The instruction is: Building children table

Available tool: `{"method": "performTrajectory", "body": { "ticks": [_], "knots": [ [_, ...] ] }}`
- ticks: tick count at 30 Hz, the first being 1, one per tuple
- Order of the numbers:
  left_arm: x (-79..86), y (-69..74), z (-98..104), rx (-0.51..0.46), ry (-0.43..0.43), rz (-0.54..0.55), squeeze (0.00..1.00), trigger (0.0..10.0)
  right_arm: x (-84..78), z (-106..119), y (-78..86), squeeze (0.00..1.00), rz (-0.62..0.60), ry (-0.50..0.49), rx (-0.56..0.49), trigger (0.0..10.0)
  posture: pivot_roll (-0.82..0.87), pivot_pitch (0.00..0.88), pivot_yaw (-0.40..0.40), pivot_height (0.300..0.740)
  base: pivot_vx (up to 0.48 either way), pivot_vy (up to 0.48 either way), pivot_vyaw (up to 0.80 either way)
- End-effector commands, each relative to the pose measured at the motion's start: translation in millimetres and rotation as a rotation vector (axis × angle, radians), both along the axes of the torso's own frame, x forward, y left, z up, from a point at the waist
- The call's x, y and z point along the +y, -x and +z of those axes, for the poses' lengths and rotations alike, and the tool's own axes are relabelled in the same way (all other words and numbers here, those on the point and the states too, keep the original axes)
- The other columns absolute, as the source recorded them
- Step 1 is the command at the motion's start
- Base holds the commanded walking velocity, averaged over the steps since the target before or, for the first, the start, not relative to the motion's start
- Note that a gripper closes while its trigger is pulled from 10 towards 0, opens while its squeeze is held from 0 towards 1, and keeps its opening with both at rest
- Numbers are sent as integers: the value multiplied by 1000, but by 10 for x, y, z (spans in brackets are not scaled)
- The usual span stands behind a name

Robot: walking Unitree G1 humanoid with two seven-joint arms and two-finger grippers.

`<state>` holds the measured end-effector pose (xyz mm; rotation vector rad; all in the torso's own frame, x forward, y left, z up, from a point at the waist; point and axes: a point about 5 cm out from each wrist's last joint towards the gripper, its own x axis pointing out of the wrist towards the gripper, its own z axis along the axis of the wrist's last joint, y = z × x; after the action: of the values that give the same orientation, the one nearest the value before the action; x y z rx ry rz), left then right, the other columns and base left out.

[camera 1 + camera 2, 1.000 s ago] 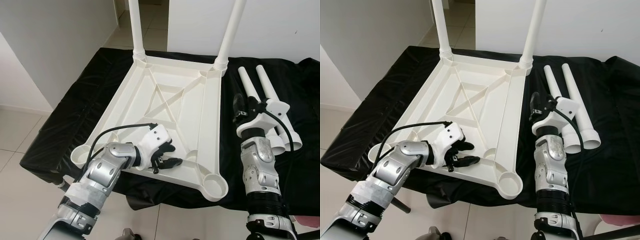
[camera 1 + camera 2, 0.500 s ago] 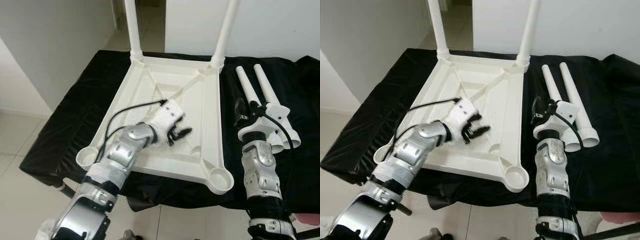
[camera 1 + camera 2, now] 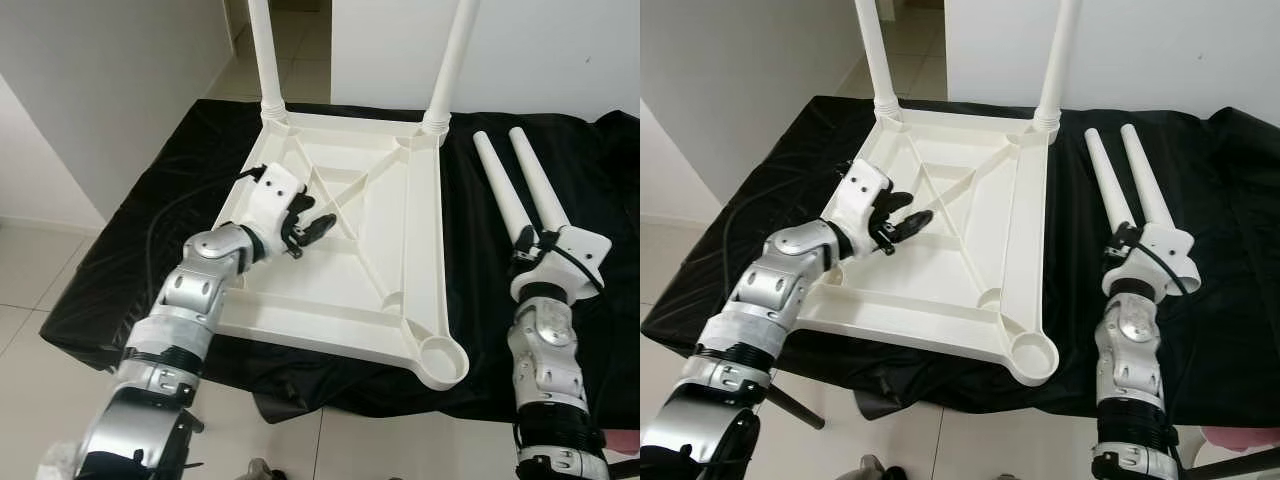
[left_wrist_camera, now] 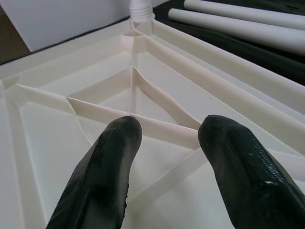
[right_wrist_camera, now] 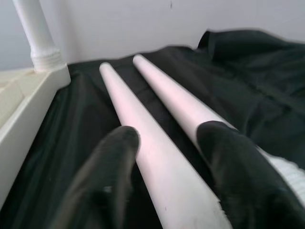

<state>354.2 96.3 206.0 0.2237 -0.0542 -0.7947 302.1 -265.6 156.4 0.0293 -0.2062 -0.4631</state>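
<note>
A white plastic table (image 3: 330, 320) lies upside down on a surface draped in black cloth. Two white legs (image 3: 265, 50) (image 3: 458, 55) stand fitted in its far corners. Its near right corner socket (image 3: 438, 357) is empty. Two loose legs (image 3: 497, 185) (image 3: 535, 180) lie side by side on the cloth to the right. My left gripper (image 3: 312, 222) hovers open over the cross ribs (image 4: 143, 90) of the underside, holding nothing. My right gripper (image 5: 167, 138) is open at the near ends of the loose legs, its fingers either side of the left one (image 5: 133, 124).
The black cloth (image 3: 150, 220) hangs over the front edge near my body. Tiled floor and a white wall lie to the left, another white wall behind. A pink object (image 3: 1230, 435) sits low at the right.
My left gripper has risen from the table's near edge and moved back-left over the ribs. My right gripper has shifted right and nearer, onto the near ends of the loose legs.
</note>
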Motion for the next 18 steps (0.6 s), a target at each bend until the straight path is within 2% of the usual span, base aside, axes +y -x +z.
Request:
{"method": "performTrajectory", "body": {
  "ticks": [1,3,9,12,15,16,18],
  "knots": [
    [10,5,12,-9,6,29,0,10000,-25,-65,10,1000,3,-24,30,10000,-55,76,85,740,0,0,0],
    [8,20,42,-21,10,29,0,10000,-69,-65,14,1000,45,-34,46,10000,-55,87,79,740,0,0,0],
    [-7,36,53,-28,13,25,0,10000,-121,-71,39,1000,68,-18,68,10000,-59,94,77,740,0,0,0],
    [-37,42,76,-40,15,21,0,10000,-168,-146,78,1000,154,-37,132,10000,-57,98,66,740,0,0,0],
    [-48,41,90,-47,14,21,0,10000,-179,-182,99,1000,189,-54,157,10000,-55,99,63,740,0,0,0],
    [-45,35,110,-54,18,25,0,10000,-177,-222,143,0,228,-60,182,10000,-59,97,58,740,0,0,0],
    [-41,34,123,-58,21,28,0,10000,-175,-245,174,0,248,-61,197,10000,-59,97,58,740,0,0,0]
  ]
}}
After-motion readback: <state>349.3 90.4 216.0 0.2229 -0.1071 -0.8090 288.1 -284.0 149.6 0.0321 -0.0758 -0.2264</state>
